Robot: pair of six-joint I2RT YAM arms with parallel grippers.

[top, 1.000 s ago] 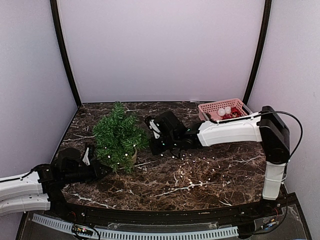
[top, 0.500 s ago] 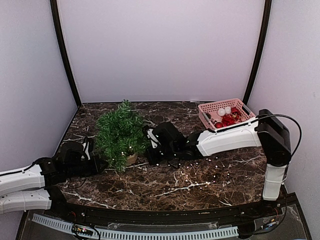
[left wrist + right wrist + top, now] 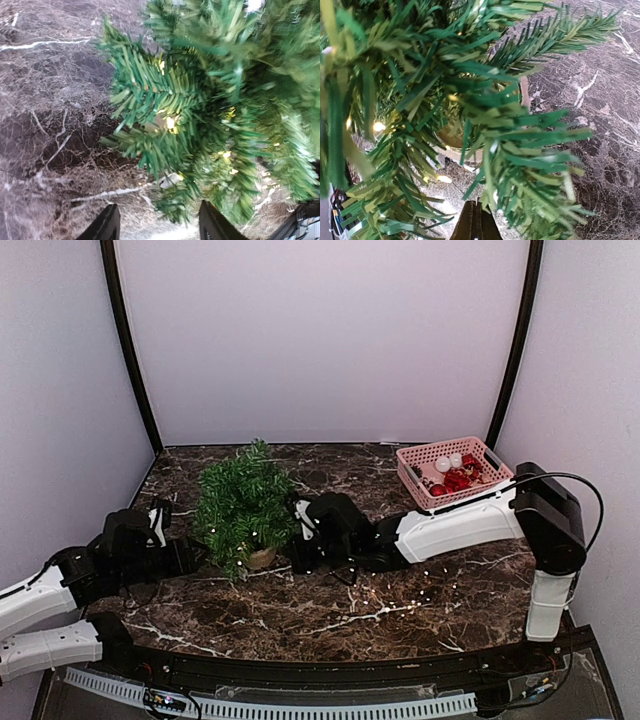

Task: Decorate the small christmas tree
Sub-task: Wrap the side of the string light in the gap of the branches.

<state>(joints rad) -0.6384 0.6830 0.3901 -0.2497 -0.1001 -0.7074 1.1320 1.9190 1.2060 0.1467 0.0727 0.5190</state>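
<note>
Tree [image 3: 243, 505]: small and bushy, with dark green needle branches and a few tiny warm-white lights glowing among them. It stands roughly upright in a tan pot [image 3: 262, 558] on the left-centre of the bench [image 3: 330, 625], between the two grippers.

The bench is dark brown marble pattern with pale veins, enclosed by plain lilac walls.

The right arm [image 3: 460, 520], white with black joints, reaches low across the bench from the right edge. Its gripper [image 3: 300, 540] is just beside the tree's right side, near the pot. In the right wrist view this gripper [image 3: 475, 222] is closed to a point under the branches. Whether it pinches anything cannot be told.

The left arm [image 3: 40, 600] lies low along the left side. Its gripper [image 3: 185, 558] is just left of the tree's lower branches. In the left wrist view the gripper [image 3: 160, 225] has its jaws apart, with branch tips hanging just ahead of the gap and nothing gripped.

A pink basket [image 3: 470, 442] sits at the far right corner, well apart from the tree, holding red ornaments [image 3: 455, 480] and two white balls [image 3: 442, 464].

Tiny bright points [image 3: 425, 590] dot the bench below the right arm.
</note>
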